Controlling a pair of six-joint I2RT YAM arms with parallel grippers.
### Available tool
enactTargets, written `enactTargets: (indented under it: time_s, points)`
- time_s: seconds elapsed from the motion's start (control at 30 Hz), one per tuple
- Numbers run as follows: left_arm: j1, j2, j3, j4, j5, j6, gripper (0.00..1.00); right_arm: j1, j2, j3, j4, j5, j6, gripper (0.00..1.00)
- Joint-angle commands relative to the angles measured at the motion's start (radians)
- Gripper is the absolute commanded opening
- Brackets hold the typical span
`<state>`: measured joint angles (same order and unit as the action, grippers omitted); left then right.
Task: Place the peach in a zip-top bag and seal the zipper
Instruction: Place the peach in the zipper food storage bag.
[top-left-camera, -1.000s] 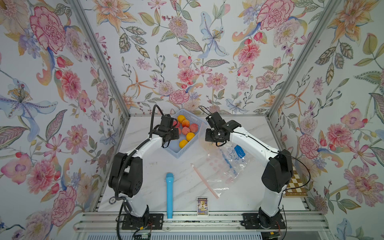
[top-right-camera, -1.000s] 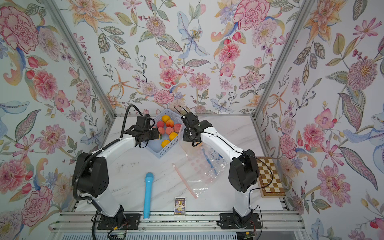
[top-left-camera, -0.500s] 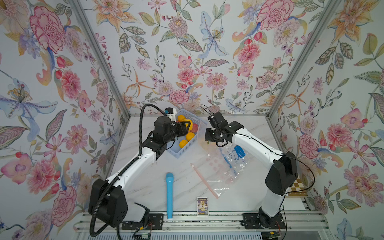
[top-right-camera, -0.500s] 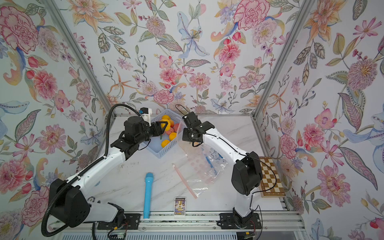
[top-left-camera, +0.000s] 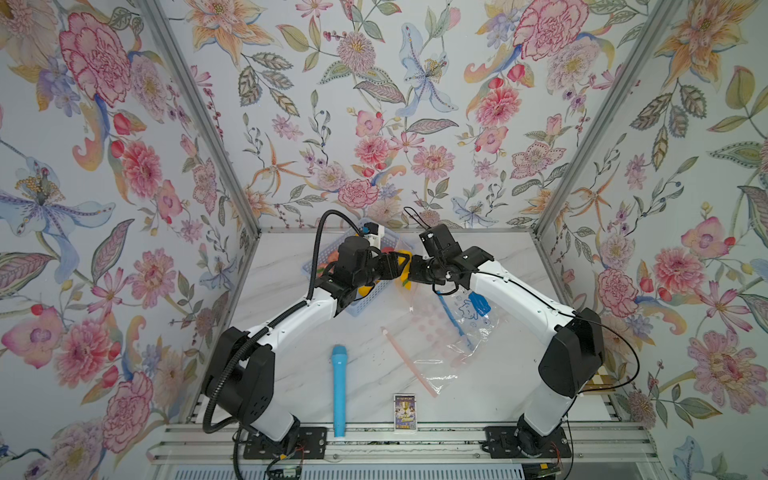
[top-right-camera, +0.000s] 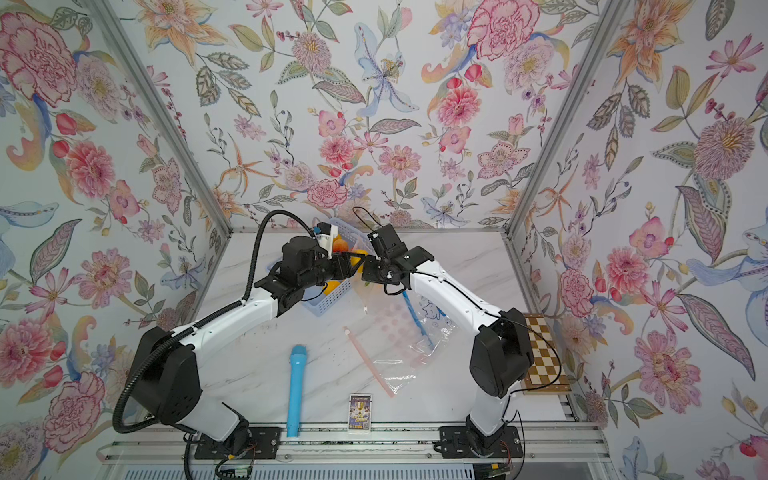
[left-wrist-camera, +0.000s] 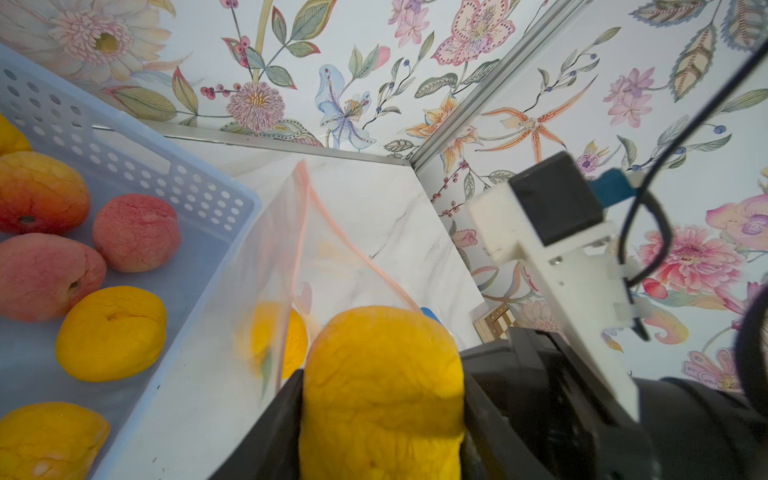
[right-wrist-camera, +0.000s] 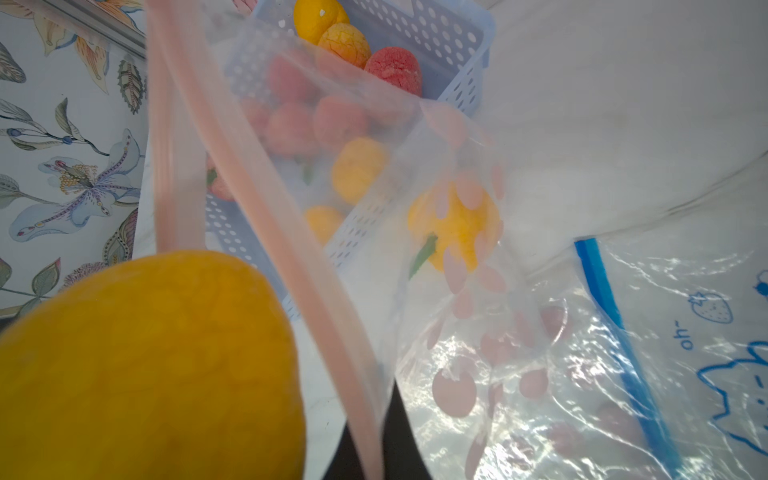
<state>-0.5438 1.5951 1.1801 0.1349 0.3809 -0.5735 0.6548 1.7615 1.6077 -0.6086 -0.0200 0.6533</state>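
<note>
Robot test cell. Evidence: floral-papered wall panels (top-left-camera: 374, 104) joined by bare aluminium posts (top-left-camera: 203, 120), a marble-patterned desk (top-left-camera: 299, 374) boxed in by them, robot arm bases (top-left-camera: 284, 444) bolted to a slotted metal rail (top-left-camera: 449, 440).

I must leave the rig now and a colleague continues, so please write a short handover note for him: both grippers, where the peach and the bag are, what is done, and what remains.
Left gripper: shut on the yellow peach, held at the bag's mouth, next to the basket.
Right gripper: shut on the edge of the pink-zip bag, lifting its mouth open.
Done: peach picked up, bag mouth raised.
Left to do: push the peach inside, let go, press the pink zipper shut.
The blue-zip bag lies unused on the table.
</note>
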Motion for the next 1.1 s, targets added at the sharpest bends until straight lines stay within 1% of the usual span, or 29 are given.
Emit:
enactTargets:
  time_s: [0.0,0.1,0.17,0.23,0.4,0.5,0.57,0.77,0.9,1.07]
  points:
    - [-0.003,0.03,0.028,-0.075,-0.051,0.023,0.48,-0.002,-0.042,-0.021,0.038,-0.015,0.013,0.0]
    - [-0.005,0.046,0.043,-0.146,-0.121,0.054,0.5,-0.001,-0.045,-0.029,0.043,-0.011,0.013,0.0]
    - [-0.007,0.049,0.048,-0.175,-0.15,0.067,0.56,-0.002,-0.047,-0.034,0.043,-0.006,0.015,0.0]
    - [-0.005,0.045,0.05,-0.181,-0.151,0.074,0.7,-0.001,-0.046,-0.037,0.043,0.002,0.014,0.0]
    - [-0.006,0.01,0.054,-0.185,-0.129,0.08,0.92,-0.013,-0.041,-0.049,0.042,0.023,0.032,0.0]
    - [-0.006,-0.023,0.044,-0.186,-0.126,0.085,0.94,-0.022,-0.039,-0.06,0.042,0.026,0.038,0.0]
    - [-0.005,-0.079,0.038,-0.198,-0.146,0.096,0.94,-0.024,-0.037,-0.063,0.042,0.027,0.038,0.0]
    - [0.016,-0.141,0.019,-0.278,-0.312,0.155,0.94,-0.023,-0.033,-0.062,0.043,0.027,0.037,0.0]
    - [0.07,-0.132,0.028,-0.354,-0.403,0.196,0.95,-0.024,-0.032,-0.066,0.042,0.025,0.037,0.0]
    - [0.147,-0.063,0.074,-0.439,-0.519,0.257,0.95,-0.023,-0.031,-0.068,0.043,0.023,0.036,0.0]
